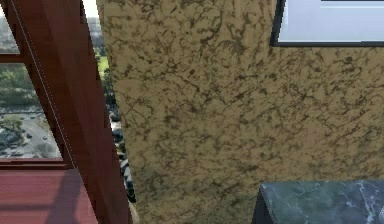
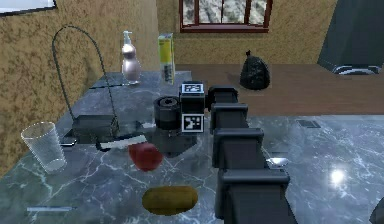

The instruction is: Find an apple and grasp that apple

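Apple (image 2: 147, 155), apparently, near the claw (image 2: 112, 143).

On counter (image 2: 330, 150): cup (image 2: 42, 145) far L, apple (image 2: 147, 155) to its R — lump (image 2: 170, 198) just in front, bottle (image 2: 129, 60) at back.

- Forward view: a rough tan wall (image 1: 200, 100) stands close across the way, with a red-brown frame (image 1: 75, 110) down its left and a dark counter corner (image 1: 320, 203) near right
- Arm side view: right of the arm (image 2: 245, 150), the marble countertop (image 2: 330, 150) lies bare; a dark bag (image 2: 254, 72) stands far beyond
- Left of the arm it is crowded: a red apple (image 2: 147, 155) and a brown oval (image 2: 170, 198) near, a clear cup (image 2: 42, 145) at the left edge, and a wire arch (image 2: 78, 28), a bottle (image 2: 129, 58) and a yellow-green box (image 2: 166, 55) far
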Tool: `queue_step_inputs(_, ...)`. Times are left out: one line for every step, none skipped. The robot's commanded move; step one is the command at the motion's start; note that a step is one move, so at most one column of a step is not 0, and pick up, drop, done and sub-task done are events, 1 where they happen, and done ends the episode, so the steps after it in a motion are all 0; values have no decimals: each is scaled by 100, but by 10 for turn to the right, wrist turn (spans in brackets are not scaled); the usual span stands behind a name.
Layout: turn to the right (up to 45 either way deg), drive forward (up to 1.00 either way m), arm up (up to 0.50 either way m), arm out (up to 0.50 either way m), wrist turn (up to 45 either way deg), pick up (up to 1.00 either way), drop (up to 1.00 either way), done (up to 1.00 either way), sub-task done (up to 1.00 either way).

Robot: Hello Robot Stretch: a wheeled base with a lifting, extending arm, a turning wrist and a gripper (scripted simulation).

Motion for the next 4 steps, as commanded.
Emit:
queue_step_inputs(0,0,0,0,150,0,0,0,0)
queue_step_inputs(0,0,-8,0,0,0,0,0,0)
queue_step_inputs(0,0,0,0,0,100,0,0,0)
queue_step_inputs(0,0,8,0,0,0,0,0,0)
